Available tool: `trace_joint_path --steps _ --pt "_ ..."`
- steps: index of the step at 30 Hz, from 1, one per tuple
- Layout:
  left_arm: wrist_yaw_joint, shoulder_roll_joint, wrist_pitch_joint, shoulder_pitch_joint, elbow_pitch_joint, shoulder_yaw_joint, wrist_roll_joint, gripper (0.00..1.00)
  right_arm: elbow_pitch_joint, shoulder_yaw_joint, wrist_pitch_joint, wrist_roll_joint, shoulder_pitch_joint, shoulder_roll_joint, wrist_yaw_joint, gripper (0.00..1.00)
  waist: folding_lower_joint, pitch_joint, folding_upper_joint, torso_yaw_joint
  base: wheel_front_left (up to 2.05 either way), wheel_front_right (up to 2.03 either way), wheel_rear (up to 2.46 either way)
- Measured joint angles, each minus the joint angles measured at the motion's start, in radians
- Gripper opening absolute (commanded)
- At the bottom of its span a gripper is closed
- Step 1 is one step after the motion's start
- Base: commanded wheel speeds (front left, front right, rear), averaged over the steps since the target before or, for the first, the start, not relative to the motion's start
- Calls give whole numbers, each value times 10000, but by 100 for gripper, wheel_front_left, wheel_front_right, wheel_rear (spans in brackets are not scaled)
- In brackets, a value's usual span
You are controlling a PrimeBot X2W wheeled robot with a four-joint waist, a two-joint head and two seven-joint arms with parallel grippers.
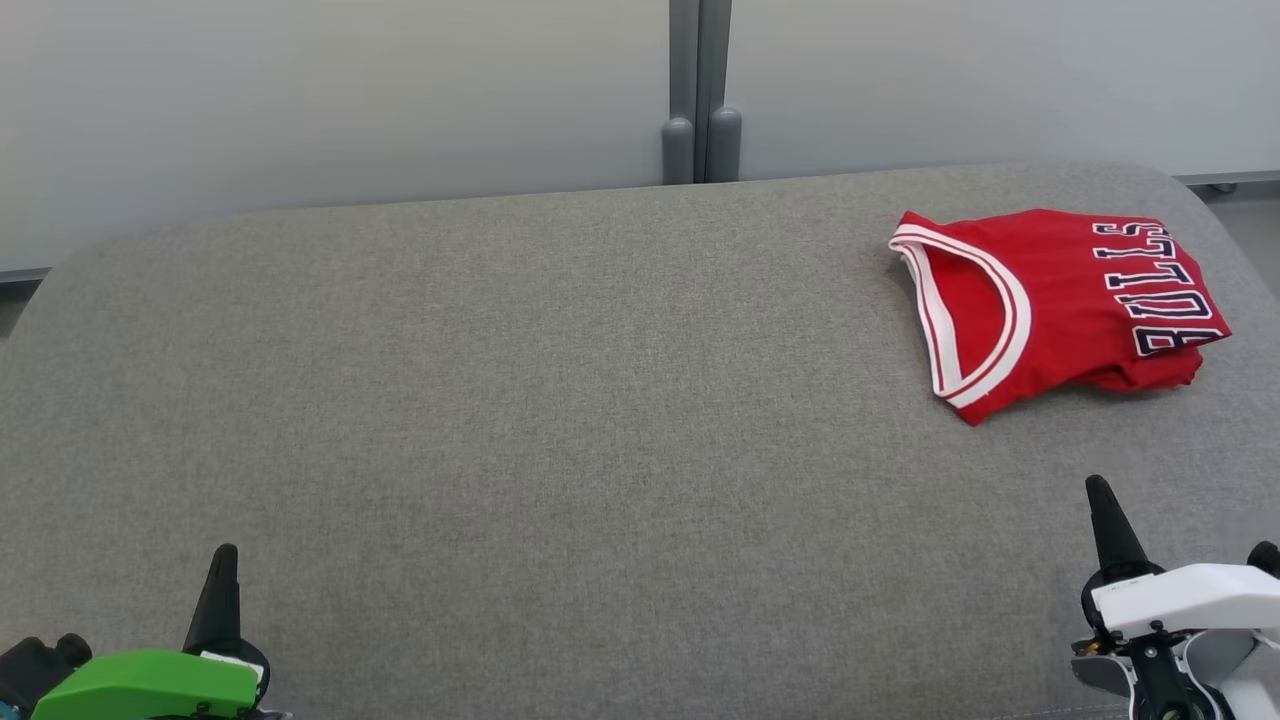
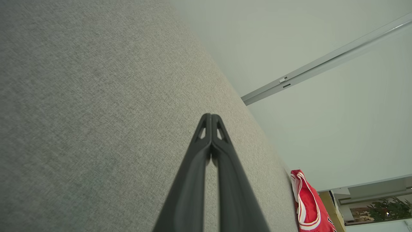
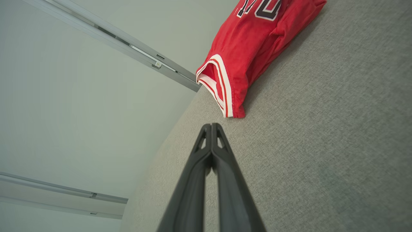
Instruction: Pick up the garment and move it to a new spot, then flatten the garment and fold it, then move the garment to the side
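Grey fabric table bears the red garment ahead of the right end effector, far from the left end effector, both pressed together.

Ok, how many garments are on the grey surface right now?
1. A folded red jersey lies at the far right of the grey padded surface, ahead of the right gripper, which is shut and apart from it. Its folds could hide something smaller.

The folded red jersey with white trim loses part of its dark lettering past the right wrist view's top edge and its lower end past the left wrist view's bottom — there, the far greenery is too small to identify.
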Motion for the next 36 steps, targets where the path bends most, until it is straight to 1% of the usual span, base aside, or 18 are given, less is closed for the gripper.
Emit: trace_joint_path --steps 9,16,17,19,21,23,25,28,36 --pt "-96 -48 253 -228 35 27 -886 0 165 -201 274 1151 -314 46 240 0 0 18 0 9 0 0 0" --pt "-180 -104 497 -275 84 56 -1662 0 324 -314 481 2069 -502 109 353 0 0 33 0 16 0 0 0" --pt "-182 -117 502 -313 100 61 -1781 0 328 -324 493 2201 -542 113 420 0 0 35 0 17 0 0 0" --pt "-186 -136 591 -410 121 73 -1939 0 357 -366 568 2418 -601 127 426 0 0 39 0 19 0 0 0" --pt "-226 -169 633 -447 121 82 -2104 0 416 -428 610 2706 -664 150 512 0 0 43 0 21 0 0 0" --pt "-232 -215 713 -447 134 96 -2391 0 433 -472 673 2941 -733 178 518 0 0 47 0 23 0 0 0" --pt "-274 -259 765 -452 161 107 -2550 0 479 -508 719 3193 -758 209 610 0 0 51 0 24 0 0 0" --pt "-305 -276 842 -522 184 134 -2867 0 560 -568 803 3576 -813 259 635 0 0 57 0 28 0 0 0" --pt "-401 -324 1110 -712 211 211 -3699 0 702 -700 1020 4610 -1108 336 863 0 0 73 0 36 0 0 0"
